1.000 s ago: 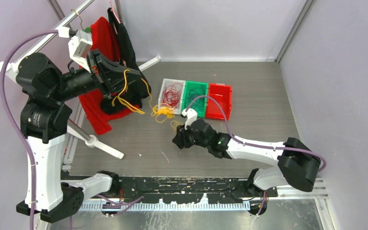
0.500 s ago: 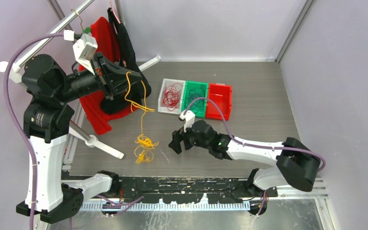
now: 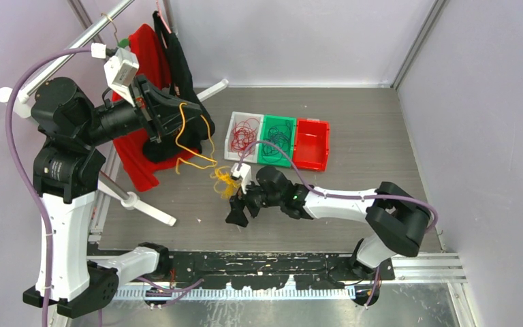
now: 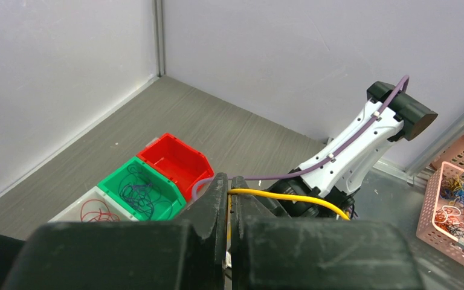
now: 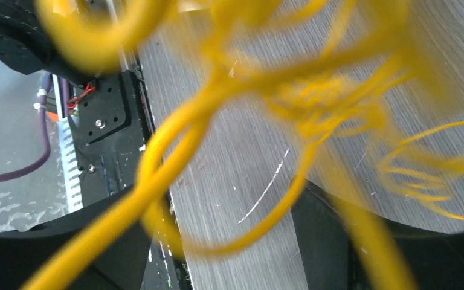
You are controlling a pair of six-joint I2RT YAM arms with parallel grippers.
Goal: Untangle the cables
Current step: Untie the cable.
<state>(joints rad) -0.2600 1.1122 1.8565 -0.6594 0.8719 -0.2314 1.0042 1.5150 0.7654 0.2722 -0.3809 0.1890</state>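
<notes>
Left of centre in the top view, the left end effector [image 4: 229,184] pinches a yellow cable [image 4: 284,196] aloft, while the right end effector [image 3: 237,212], jaws apart beside the knot [image 3: 223,177], likely must grip and tug next.

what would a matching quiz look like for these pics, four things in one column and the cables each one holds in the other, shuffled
Things
1. white bin
2. green bin
3. left gripper
4. pink basket

Holds
A. one yellow cable, pinched between shut fingers
B. red cables
C. mixed coloured cable loops
D. dark cables

Pairs: 1-B, 2-D, 3-A, 4-C
</notes>
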